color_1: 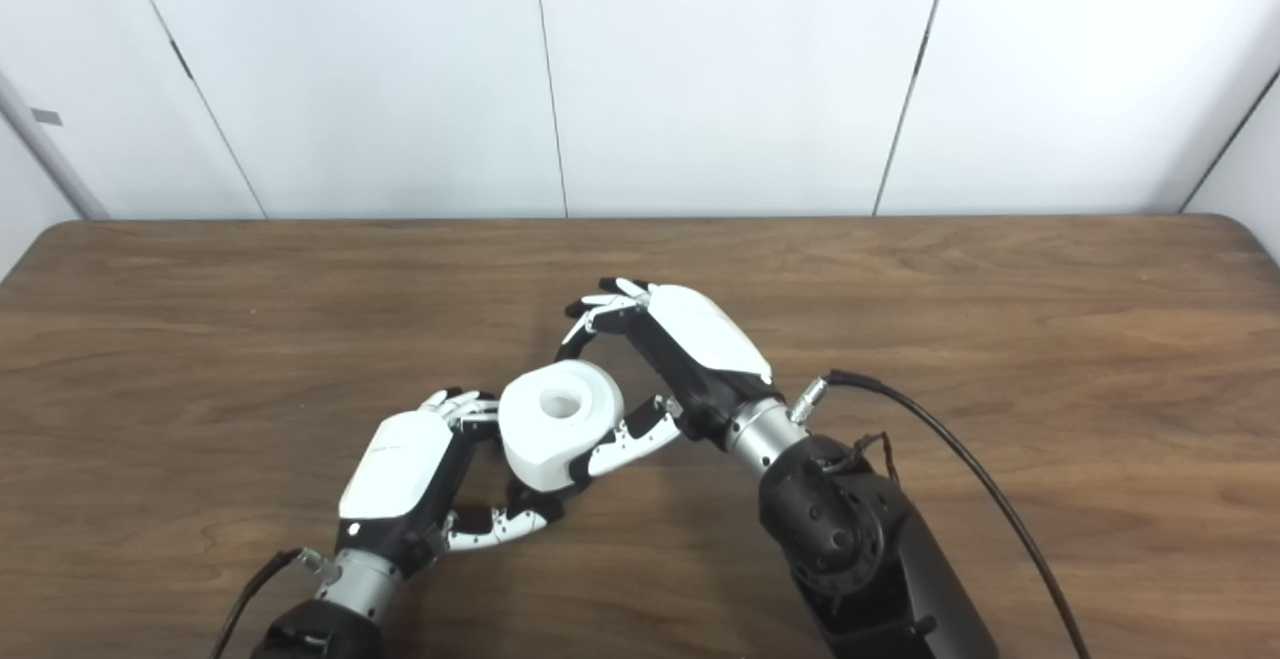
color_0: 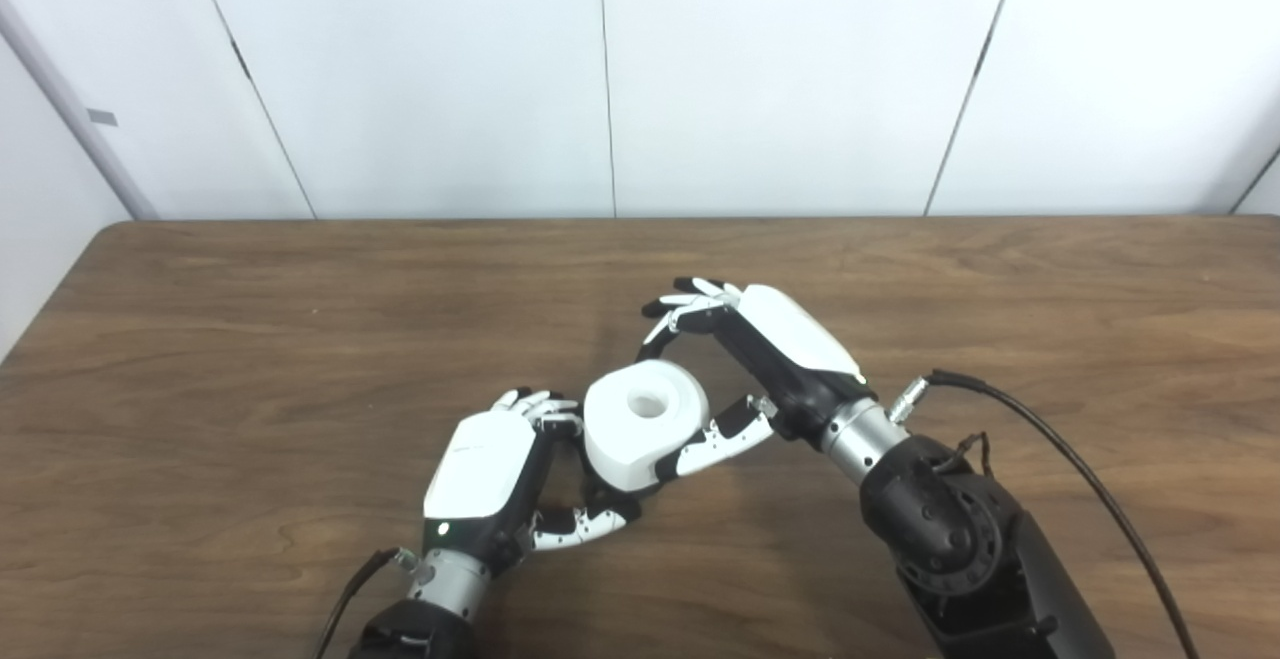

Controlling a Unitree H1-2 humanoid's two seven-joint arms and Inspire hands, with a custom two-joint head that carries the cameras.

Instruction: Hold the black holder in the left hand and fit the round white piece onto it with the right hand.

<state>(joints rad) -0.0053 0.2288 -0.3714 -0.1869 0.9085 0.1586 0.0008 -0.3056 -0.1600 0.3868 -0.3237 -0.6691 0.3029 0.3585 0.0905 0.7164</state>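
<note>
The round white piece (color_0: 645,419), with a hole in its top, sits low over the table's middle front, tilted a little. My left hand (color_0: 490,469) is closed around its left and lower side, thumb under it. The black holder is almost wholly hidden beneath the piece and those fingers; only a dark sliver (color_0: 612,497) shows below the piece. My right hand (color_0: 770,349) is to the right of the piece. Its index finger reaches down to the piece's far edge, its other fingers (color_0: 690,301) are raised, and its thumb (color_0: 725,439) lies along the piece's lower right side.
The brown wooden table (color_0: 300,339) runs back to a white panelled wall (color_0: 600,69). A black cable (color_0: 1050,439) loops from the right wrist toward the bottom right corner.
</note>
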